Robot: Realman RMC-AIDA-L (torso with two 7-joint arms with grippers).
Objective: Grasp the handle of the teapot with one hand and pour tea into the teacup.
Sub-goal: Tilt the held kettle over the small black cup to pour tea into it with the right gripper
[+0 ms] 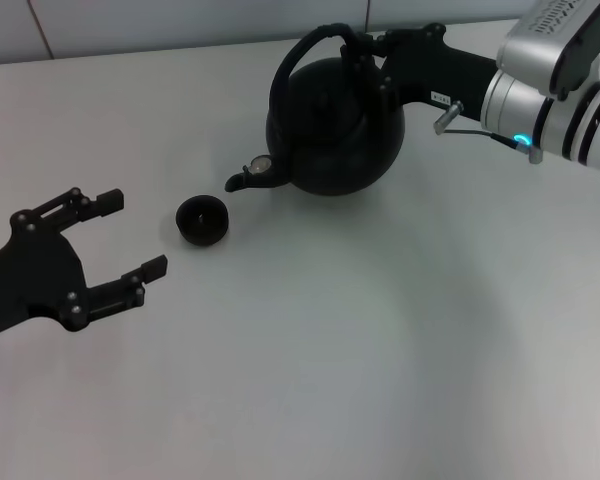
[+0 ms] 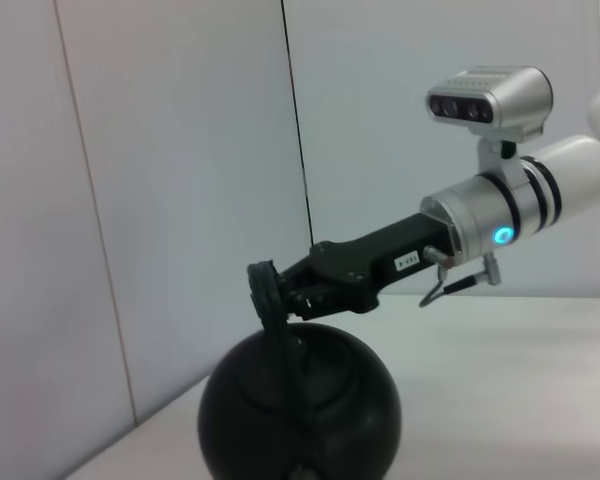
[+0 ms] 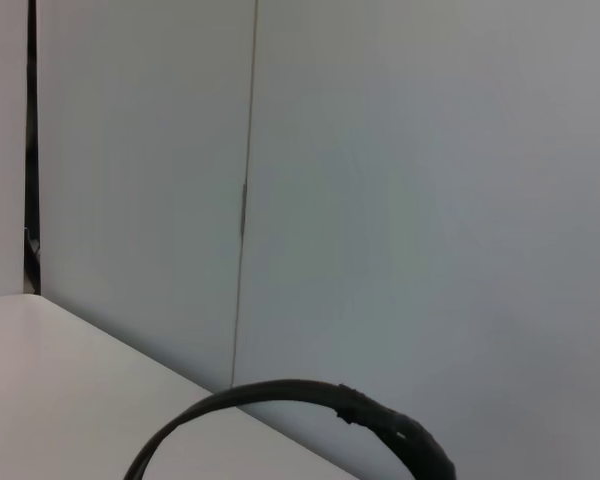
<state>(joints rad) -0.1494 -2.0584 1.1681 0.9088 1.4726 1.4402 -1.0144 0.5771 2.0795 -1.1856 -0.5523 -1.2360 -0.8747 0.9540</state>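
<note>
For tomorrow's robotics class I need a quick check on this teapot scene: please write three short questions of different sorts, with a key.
1. True or false: the teacup lies on its side.
2. Which gripper is at the handle? A) left B) right C) neither
3. Fill in: the teapot spout points toward the ____.

Key:
1. False; it stands upright on the table.
2. B; the right gripper is at the handle's top, while the left gripper waits open beside the cup.
3. Teacup.
</note>
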